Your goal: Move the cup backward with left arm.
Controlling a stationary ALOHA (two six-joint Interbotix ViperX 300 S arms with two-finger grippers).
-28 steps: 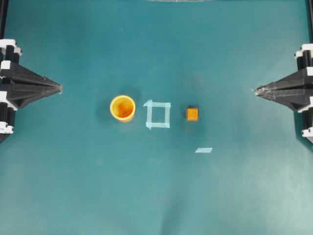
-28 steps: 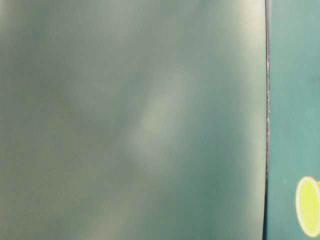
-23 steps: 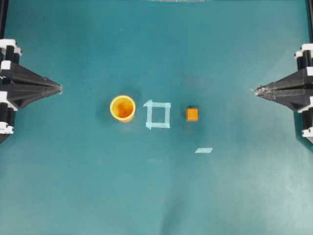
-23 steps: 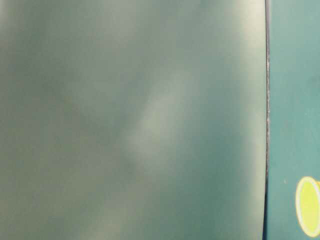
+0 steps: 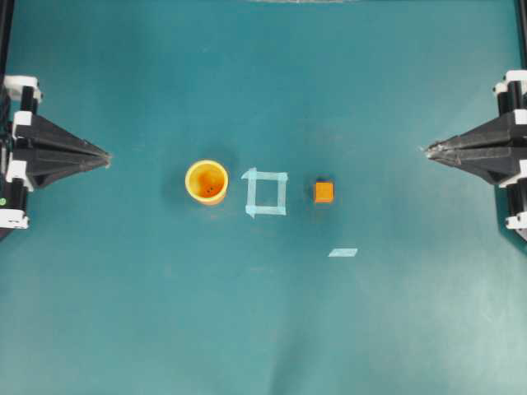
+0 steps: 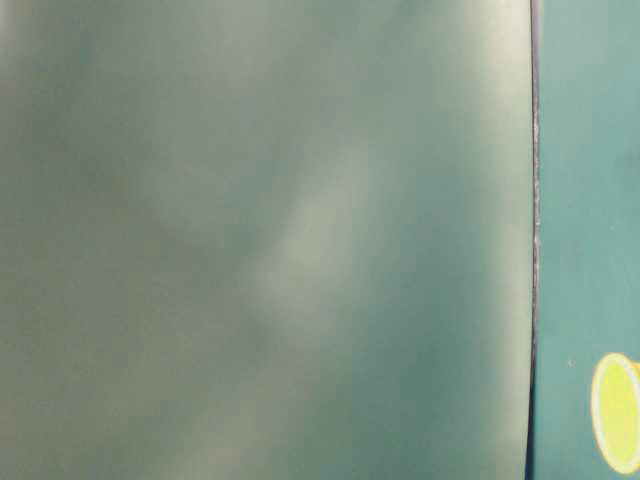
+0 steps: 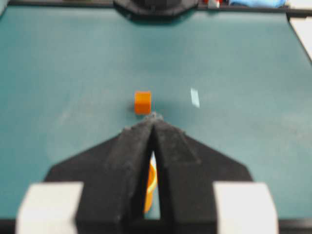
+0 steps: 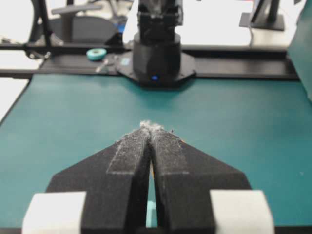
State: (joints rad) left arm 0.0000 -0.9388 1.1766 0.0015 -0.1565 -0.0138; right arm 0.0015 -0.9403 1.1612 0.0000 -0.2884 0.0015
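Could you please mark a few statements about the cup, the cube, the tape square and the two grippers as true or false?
1. The cup stands upright, left of the tape square in the overhead view. True.
2. The cube sits inside the tape square. False: it lies to the right of the square, apart from it.
3. The left gripper is shut on the cup. False: it is shut on nothing, well to the cup's left.
4. The right gripper is shut and away from the cube. True.
5. A loose tape strip lies on the cup's rim. False: it lies flat on the table, below and right of the cube.
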